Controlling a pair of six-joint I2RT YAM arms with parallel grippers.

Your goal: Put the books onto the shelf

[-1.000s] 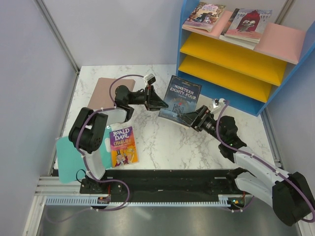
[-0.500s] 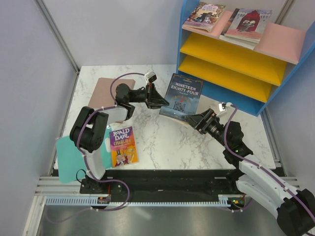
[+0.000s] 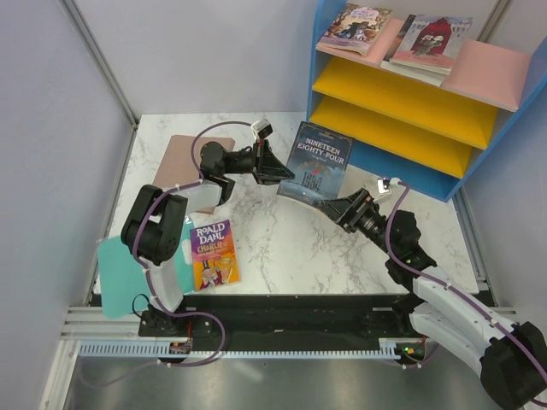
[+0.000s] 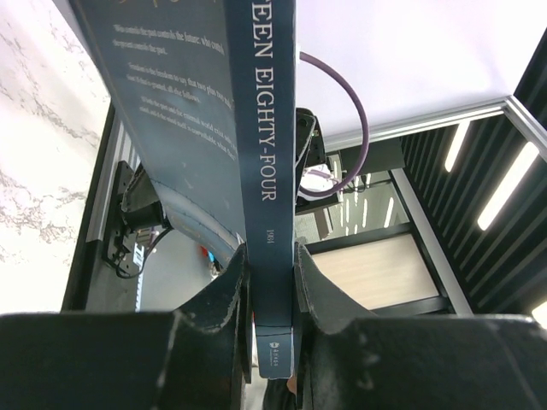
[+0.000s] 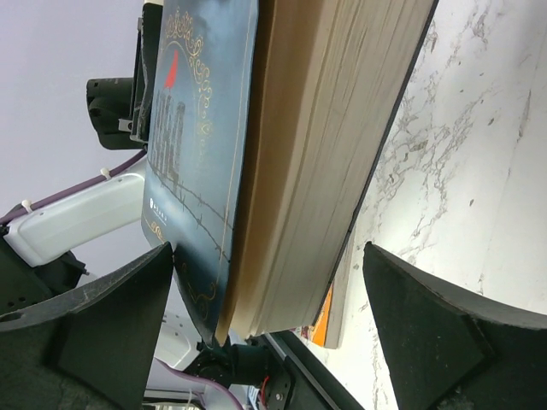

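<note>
Jaws of the left gripper (image 4: 272, 282) are clamping the Nineteen Eighty-Four book (image 3: 316, 160) by its spine, holding it raised near the shelf (image 3: 402, 96); the right gripper (image 3: 339, 207) is gaping wide around its lower edge.

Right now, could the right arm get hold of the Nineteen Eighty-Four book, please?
Probably yes: the right tool is open and lined up with the Nineteen Eighty-Four book between its sides; only the left tool, clamped on the spine, touches it.

The blue book (image 3: 318, 160) has risen slightly toward the upper right, carried by the left pincer (image 3: 280, 168). The right arm (image 3: 444, 295) has hardly moved.
</note>
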